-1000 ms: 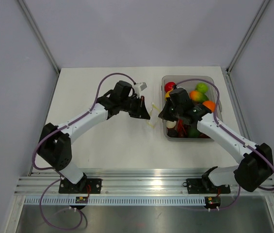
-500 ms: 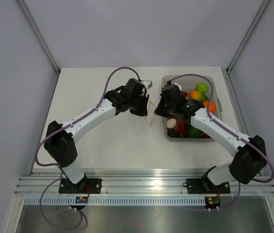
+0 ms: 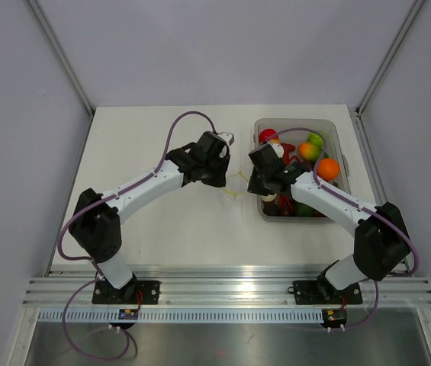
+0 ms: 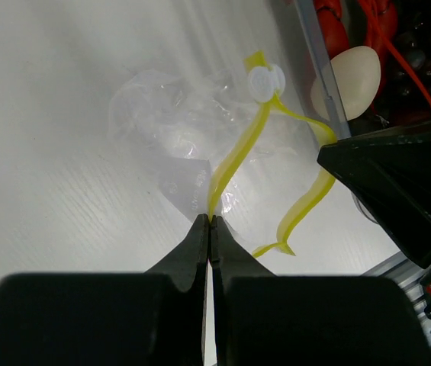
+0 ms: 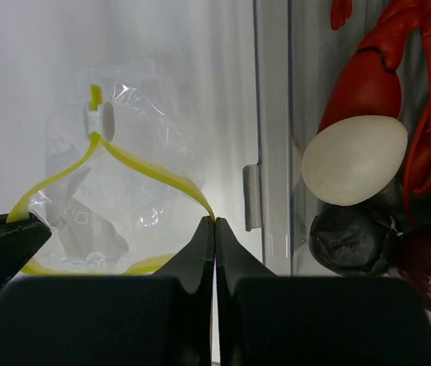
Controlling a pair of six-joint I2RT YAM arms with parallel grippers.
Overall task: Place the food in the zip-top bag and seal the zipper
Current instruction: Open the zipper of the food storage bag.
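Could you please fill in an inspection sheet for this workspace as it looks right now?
Surface: white table, no spills seen.
Job's things: clear bag lies beside the bin, no food seen in it; yellow zipper parted, mouth open; food sits in the bin, including egg, lobster, orange.
Clutter: nothing seen.
Grippers: left gripper shut on one zipper strip; right gripper shut on the other.
Cables: purple cables loop off both arms; the right one arches over the bin.
Surroundings: grey walls; metal rail at the near edge.
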